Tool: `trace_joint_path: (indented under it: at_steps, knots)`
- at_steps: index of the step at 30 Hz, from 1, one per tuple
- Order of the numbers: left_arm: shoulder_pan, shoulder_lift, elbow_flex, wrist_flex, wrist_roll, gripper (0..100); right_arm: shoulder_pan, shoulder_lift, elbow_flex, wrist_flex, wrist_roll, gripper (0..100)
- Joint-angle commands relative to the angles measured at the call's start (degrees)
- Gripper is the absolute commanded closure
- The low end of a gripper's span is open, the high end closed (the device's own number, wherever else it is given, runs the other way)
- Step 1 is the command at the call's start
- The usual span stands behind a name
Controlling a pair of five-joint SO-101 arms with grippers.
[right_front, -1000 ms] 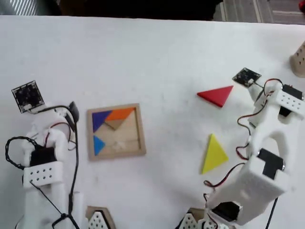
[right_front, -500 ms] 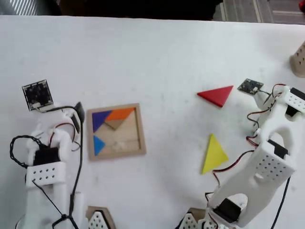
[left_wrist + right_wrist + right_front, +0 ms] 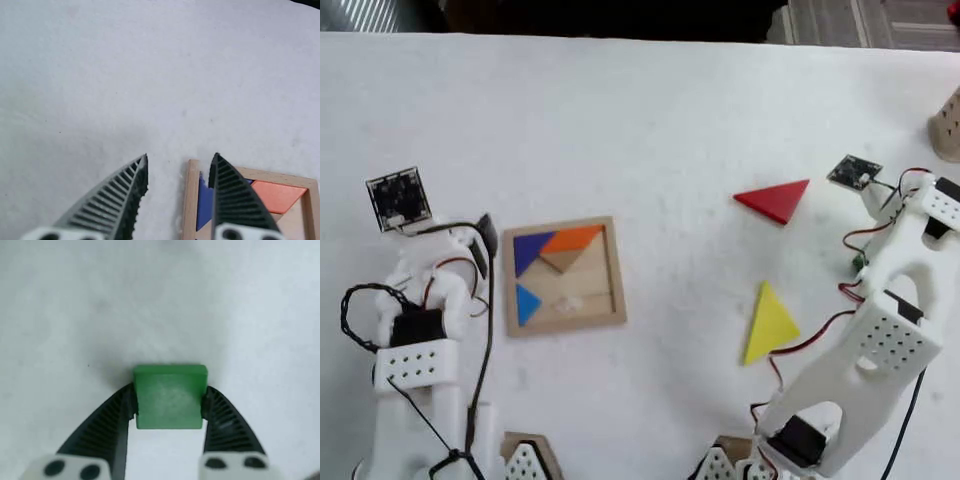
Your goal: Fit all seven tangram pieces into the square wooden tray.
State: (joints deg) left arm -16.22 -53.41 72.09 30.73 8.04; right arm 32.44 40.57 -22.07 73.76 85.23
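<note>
R gripper (image 3: 169, 389) pinching green square (image 3: 170, 399) (by edges), table (image 3: 75, 300) beneath

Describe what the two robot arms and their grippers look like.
The left arm and right arm are boxy white plastic shells with grids of small round holes and black motors. Thin red and black wires loop along them, and each carries a small black circuit board. The left gripper and right gripper have black, pointed, ribbed fingers on white bases.
</note>
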Motion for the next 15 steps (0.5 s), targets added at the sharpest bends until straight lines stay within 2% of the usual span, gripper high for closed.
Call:
trace_joint_path:
  at_steps: [1, 4, 7, 10, 15]
  knots:
    - [0.66, -1.54, -0.44, -1.41, -0.44, 79, 1.01, -0.31, -5.01, 6.64, 0.70, 96.0]
    - [0.66, -1.54, -0.44, -1.41, -0.44, 79, 0.57, -0.31, -11.43, 16.13, -1.14, 98.3]
    - [0.66, -1.54, -0.44, -1.41, -0.44, 79, -1.01, -0.31, -18.73, 25.01, -8.88, 98.1]
    - [0.57, -1.54, -0.44, -1.41, -0.44, 79, -2.15, -1.19, -21.98, 24.92, -21.80, 98.1]
    - [0.57, -1.54, -0.44, -1.41, -0.44, 79, -5.23, -7.52, -16.26, 25.01, -29.36, 98.1]
